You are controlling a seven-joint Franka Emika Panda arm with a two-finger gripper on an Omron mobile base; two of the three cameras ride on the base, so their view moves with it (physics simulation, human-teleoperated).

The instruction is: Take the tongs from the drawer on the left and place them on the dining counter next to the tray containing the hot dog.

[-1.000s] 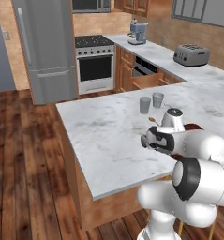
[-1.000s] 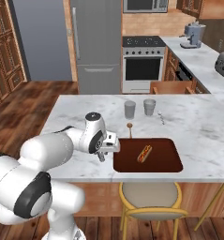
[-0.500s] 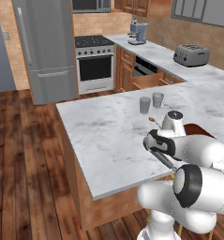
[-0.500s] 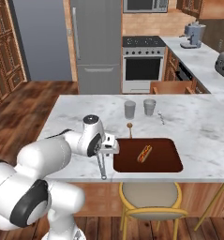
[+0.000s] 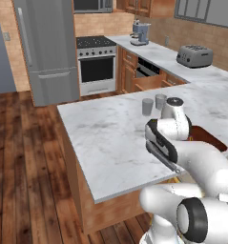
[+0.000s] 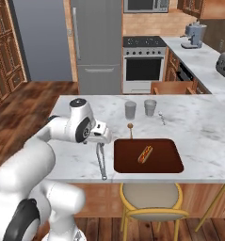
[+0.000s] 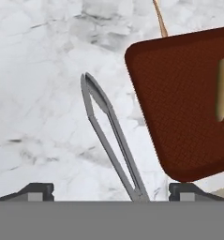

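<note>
Fingers (image 7: 38,188) stood spread wide, gripping nothing; the gripper (image 6: 100,137) hung just above the tongs (image 7: 112,140). Half a second earlier the tongs hung from the gripper; they now lay flat on the dining counter (image 6: 198,127), so release appeared complete and placement looked done. Thin grey tongs, arms joined at the far tip, lay just beside the tray (image 6: 168,162), at its nine o'clock. The hot dog (image 6: 145,153) sat on the tray.

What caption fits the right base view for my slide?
Open gripper above grey tongs lying on the marble dining counter, beside the tray holding the hot dog.
</note>
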